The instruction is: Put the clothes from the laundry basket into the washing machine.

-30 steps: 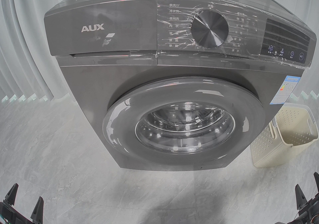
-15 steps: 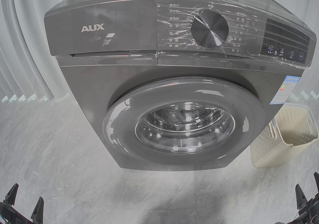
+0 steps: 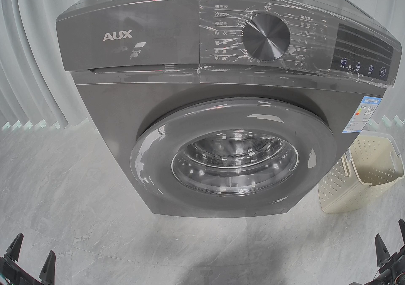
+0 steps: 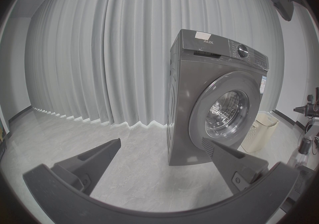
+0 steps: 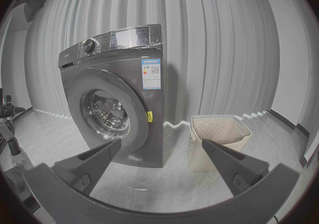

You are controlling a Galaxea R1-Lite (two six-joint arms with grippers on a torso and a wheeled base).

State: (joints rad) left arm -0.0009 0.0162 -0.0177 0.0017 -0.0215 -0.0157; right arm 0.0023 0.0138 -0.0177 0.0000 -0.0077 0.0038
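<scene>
Grey metal washing machine (image 3: pixel 228 87), round door shut, partly hides the cream perforated laundry basket (image 3: pixel 363 176) at 4 o'clock; left pincer (image 4: pixel 160 145) and right pincer (image 5: pixel 161 143) gape, released.

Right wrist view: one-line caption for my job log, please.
Open right gripper faces the shut washing machine, with the cream laundry basket standing beside it on the floor.

One washing machine (image 3: pixel 126 104), one basket (image 3: pixel 339 186), one left hand (image 3: pixel 33 244), one right hand (image 3: pixel 389 229)
</scene>
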